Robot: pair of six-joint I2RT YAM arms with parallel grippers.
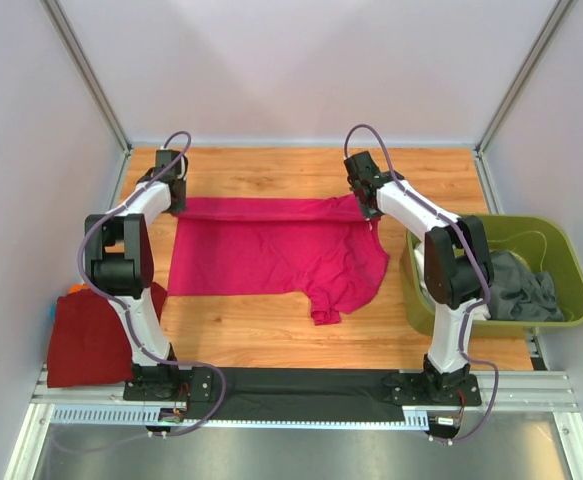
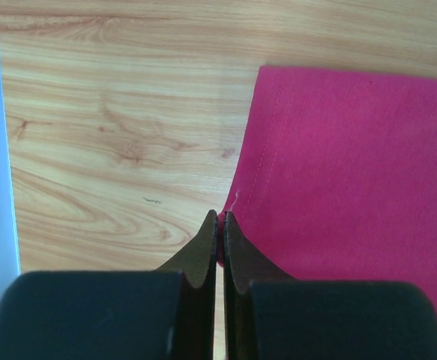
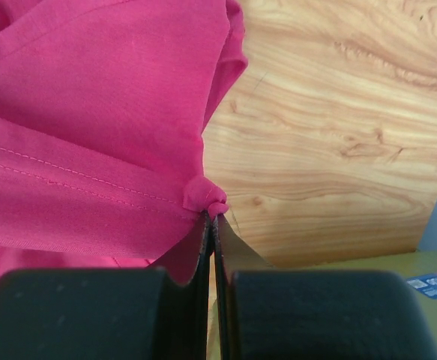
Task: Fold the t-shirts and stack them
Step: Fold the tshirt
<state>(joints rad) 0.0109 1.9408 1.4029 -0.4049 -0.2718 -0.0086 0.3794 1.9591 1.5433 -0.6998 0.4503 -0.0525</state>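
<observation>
Magenta t-shirt [image 1: 271, 255] spread on worktop [image 1: 271, 335], left claw [image 2: 219, 217] clenched on its far-left corner, right claw [image 3: 211, 217] clenched on its far-right edge, dark red t-shirt [image 1: 86, 340] near-left, olive bin [image 1: 571, 290] at right holding grey t-shirt [image 1: 521, 285], blue label [image 3: 432, 283] unreadable

Nothing legible; blue label [image 3: 434, 283] on the green bin [image 3: 353, 264] too small to read.
</observation>
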